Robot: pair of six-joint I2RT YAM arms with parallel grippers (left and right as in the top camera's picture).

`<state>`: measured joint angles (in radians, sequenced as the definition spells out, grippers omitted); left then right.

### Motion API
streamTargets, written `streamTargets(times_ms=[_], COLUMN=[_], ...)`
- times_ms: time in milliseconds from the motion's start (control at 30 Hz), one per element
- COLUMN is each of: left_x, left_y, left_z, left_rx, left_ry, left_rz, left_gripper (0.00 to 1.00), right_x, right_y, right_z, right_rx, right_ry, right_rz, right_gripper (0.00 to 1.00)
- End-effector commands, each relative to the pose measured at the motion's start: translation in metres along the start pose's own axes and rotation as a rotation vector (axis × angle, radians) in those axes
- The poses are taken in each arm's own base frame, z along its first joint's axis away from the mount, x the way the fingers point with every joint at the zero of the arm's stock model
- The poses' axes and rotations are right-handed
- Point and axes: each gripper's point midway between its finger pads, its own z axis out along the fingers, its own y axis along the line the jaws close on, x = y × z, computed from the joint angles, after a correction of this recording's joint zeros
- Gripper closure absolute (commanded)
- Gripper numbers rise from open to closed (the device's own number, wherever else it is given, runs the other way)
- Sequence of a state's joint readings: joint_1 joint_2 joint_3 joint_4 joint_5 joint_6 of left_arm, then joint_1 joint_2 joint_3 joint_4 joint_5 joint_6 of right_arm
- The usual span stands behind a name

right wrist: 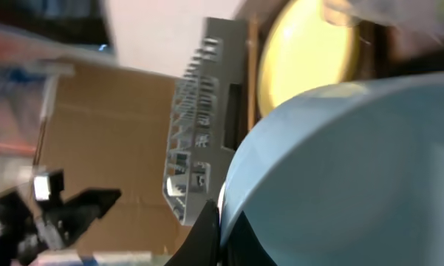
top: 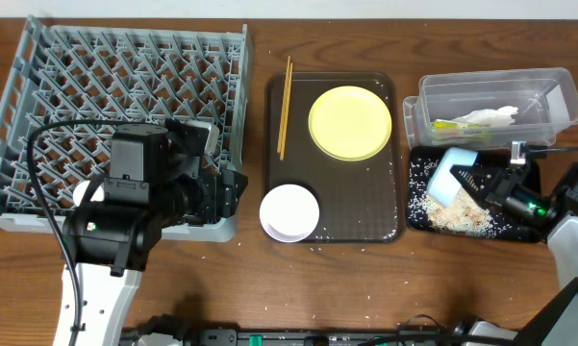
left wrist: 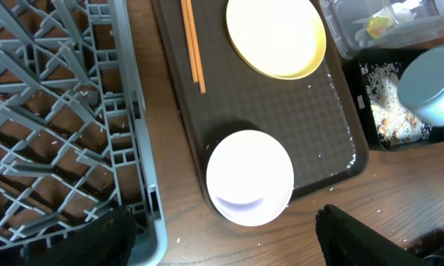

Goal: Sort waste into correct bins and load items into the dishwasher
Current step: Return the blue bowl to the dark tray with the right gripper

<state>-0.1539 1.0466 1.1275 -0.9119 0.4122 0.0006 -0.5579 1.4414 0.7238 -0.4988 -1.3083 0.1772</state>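
Note:
My right gripper [top: 473, 181] is shut on the rim of the light blue bowl [top: 451, 176] and holds it tipped over the black tray [top: 419, 217], where rice scraps [top: 452, 217] lie. The bowl fills the lower right of the right wrist view [right wrist: 340, 177]. The clear tub [top: 548, 86] holds the crumpled napkin [top: 490, 116] and the green-and-orange wrapper [top: 446, 124]. The yellow plate [top: 350, 122], chopsticks [top: 285, 106] and pale bowl [top: 289, 211] sit on the brown tray [top: 365, 207]. My left gripper [left wrist: 222, 244] is open and empty, between the grey dish rack [top: 115, 106] and the pale bowl [left wrist: 250, 176].
The rack [left wrist: 52, 118] fills the left of the table, with the left arm over its front right corner. Stray rice grains dot the brown tray [left wrist: 281, 125] and the wood table near it. The black tray shows in the left wrist view [left wrist: 377, 140].

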Motion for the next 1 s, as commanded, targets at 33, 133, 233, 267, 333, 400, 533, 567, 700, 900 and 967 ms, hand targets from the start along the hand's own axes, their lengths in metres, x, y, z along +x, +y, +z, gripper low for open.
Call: streamTargets(times_ms=[33, 133, 233, 267, 333, 400, 533, 567, 700, 900, 967], left_x=[-0.007, -0.008, -0.008, -0.008, -0.008, -0.008, -0.009, -0.009, -0.011, -0.013, -0.018], left_y=[-0.003, -0.003, -0.004, -0.004, -0.004, -0.004, -0.004, -0.004, -0.004, -0.021, -0.029], left_z=[-0.004, -0.004, -0.004, -0.004, -0.004, -0.004, -0.004, -0.004, -0.004, -0.006, -0.007], left_rx=[-0.001, 0.0, 0.008, 0.008, 0.007, 0.007, 0.007, 0.007, 0.008, 0.107, 0.151], left_ry=[-0.019, -0.022, -0.023, -0.023, -0.023, -0.023, -0.026, -0.027, -0.037, -0.043, -0.06], left_rz=[0.016, 0.014, 0.015, 0.015, 0.015, 0.015, 0.016, 0.017, 0.02, 0.028, 0.038], left_gripper=[0.2, 0.21, 0.21, 0.21, 0.21, 0.21, 0.2, 0.21, 0.21, 0.11, 0.03], right_x=[0.005, 0.016, 0.04, 0.05, 0.07, 0.086, 0.098, 0.1, 0.125, 0.135, 0.134], right_y=[0.01, 0.027, 0.04, 0.041, 0.036, 0.024, -0.002, -0.003, -0.008, -0.037, -0.037], right_z=[0.005, 0.018, 0.04, 0.048, 0.064, 0.076, 0.09, 0.094, 0.125, 0.143, 0.143], right_rx=[-0.011, 0.002, 0.091, 0.144, 0.273, 0.429, 0.776, 0.811, 0.825, 0.893, 0.898], right_ry=[0.023, 0.072, 0.152, 0.18, 0.233, 0.272, 0.25, 0.242, 0.288, 0.33, 0.333], right_rz=[-0.03, -0.143, -0.282, -0.331, -0.444, -0.563, -0.803, -0.841, -0.965, -0.981, -0.979], right_gripper=[0.99, 0.99, 0.99, 0.99, 0.99, 0.99, 0.99, 0.99, 0.99, 0.99, 0.91])
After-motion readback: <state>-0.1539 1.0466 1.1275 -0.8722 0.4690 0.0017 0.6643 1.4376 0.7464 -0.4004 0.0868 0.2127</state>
